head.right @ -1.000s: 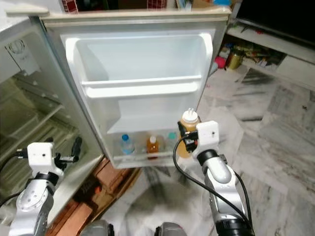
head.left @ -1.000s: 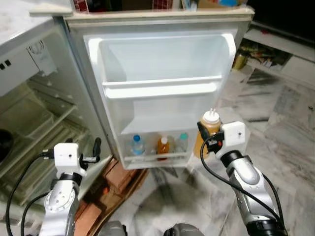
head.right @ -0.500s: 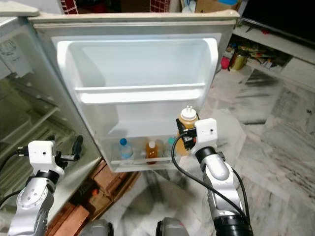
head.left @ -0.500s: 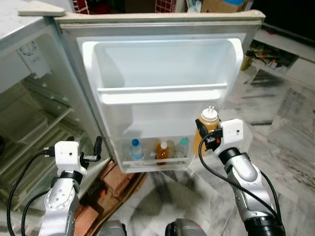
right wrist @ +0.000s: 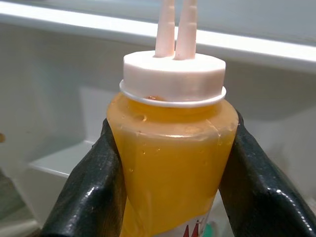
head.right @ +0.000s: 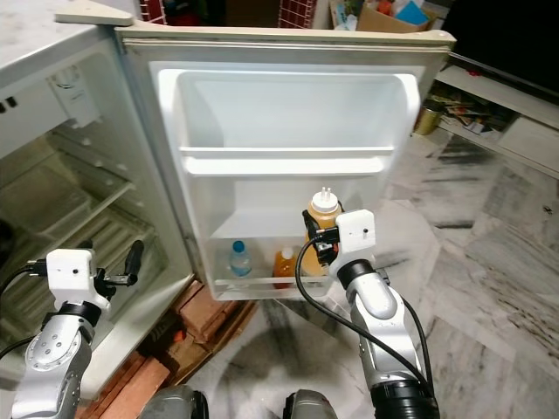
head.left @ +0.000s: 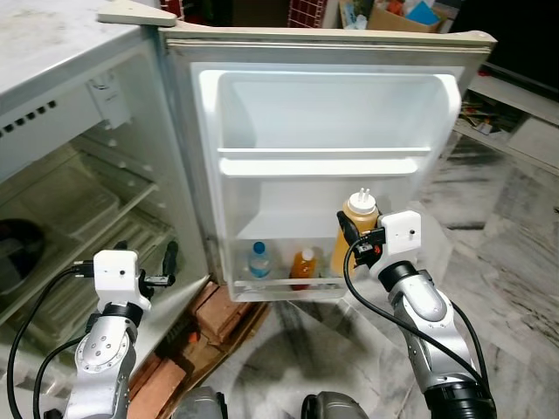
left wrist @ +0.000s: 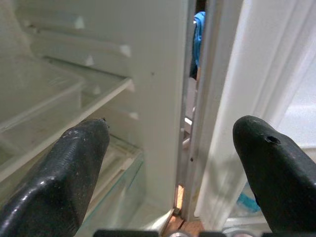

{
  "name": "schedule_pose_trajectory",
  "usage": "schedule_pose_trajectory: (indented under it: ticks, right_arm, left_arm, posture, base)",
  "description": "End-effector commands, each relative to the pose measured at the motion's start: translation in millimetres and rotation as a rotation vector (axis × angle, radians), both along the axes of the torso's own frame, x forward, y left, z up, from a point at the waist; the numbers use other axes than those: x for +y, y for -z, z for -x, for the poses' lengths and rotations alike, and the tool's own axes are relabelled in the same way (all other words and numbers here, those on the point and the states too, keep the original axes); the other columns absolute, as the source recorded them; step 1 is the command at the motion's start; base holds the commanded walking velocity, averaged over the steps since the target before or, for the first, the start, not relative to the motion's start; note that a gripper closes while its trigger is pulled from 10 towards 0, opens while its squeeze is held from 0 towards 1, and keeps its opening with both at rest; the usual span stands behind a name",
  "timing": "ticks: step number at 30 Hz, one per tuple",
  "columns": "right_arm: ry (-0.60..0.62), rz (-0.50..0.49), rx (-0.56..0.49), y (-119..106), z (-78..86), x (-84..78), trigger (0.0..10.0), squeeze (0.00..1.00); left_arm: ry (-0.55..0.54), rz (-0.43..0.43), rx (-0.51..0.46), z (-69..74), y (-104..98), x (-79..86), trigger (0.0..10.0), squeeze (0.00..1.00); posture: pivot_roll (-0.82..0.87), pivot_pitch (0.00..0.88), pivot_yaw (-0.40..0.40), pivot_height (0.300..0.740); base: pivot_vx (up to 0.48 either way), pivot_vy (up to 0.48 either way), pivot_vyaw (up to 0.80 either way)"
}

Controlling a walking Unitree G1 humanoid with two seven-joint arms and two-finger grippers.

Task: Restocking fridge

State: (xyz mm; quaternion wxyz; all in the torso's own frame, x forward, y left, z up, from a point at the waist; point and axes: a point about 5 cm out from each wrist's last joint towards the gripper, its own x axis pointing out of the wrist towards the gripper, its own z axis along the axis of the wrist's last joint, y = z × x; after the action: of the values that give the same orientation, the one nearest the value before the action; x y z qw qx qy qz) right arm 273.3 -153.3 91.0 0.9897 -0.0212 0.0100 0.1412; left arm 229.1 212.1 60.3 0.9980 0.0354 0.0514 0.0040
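Right gripper (head.left: pixel 348 237) is clamped on a yellow squeeze bottle (head.left: pixel 353 232), holding it upright in front of the open fridge door (head.left: pixel 323 113), level with the door's bottom shelf (head.left: pixel 284 284). From the head views the bottle stands just beside an orange juice bottle (head.left: pixel 303 263) and a blue-capped water bottle (head.left: pixel 258 259) that sit in that shelf; whether the squeeze bottle is already inside the rail or just in front of it cannot be told. The right wrist view adds detail the head views miss: the two black fingers (right wrist: pixel 86 197) press against both sides of the bottle's body, its white cap (right wrist: pixel 172 76) carries twin nozzles, and a red mark shows low on its label.

Left gripper (head.left: pixel 169 266) hangs low by the fridge body, its fingers spread wide and holding nothing. Its wrist view looks between the two fingertips (left wrist: pixel 74 163) at the hinge gap between cabinet and door, with pale interior shelves (left wrist: pixel 59 113) to one side and a strip of something blue (left wrist: pixel 198 34) seen through the gap. The head views show the marble floor (head.left: pixel 515 227) and red bricks (head.left: pixel 214 305) under the fridge's front edge.
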Motion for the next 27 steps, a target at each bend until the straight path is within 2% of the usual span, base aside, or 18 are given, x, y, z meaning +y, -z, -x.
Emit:
schedule_pose_trajectory:
  ticks: [1,9,22,27]
  right_arm:
    - [-0.001,-0.004,-0.021,-4,-2.6,1.0,10.0,0.00]
    - [-0.002,0.002,-0.016,-3,-1.5,1.5,10.0,0.00]
    - [-0.027,0.002,-0.047,-12,-8.3,11.5,10.0,0.00]
    - [-0.018,-0.005,-0.041,-9,-6.7,11.7,10.0,0.00]
  left_arm:
    - [-0.005,-0.010,0.013,0.7,1,1.5,10.0,0.00]
    - [-0.002,-0.010,0.019,1.5,2,0.1,10.0,0.00]
    - [-0.001,-0.027,0.013,0.0,-2,1.6,10.0,0.00]
    - [-0.003,-0.037,0.011,2.0,-2,4.2,10.0,0.00]
  posture:
    - [0.02,0.084,-0.064,0.740]
    - [0.02,0.097,-0.064,0.740]
    - [0.04,0.127,-0.056,0.740]
    - [0.04,0.126,-0.052,0.740]
  base:
    - [0.000,0.270,0.00]
    - [0.000,0.344,0.00]
    - [0.000,0.000,0.00]
    - [0.000,0.000,0.00]
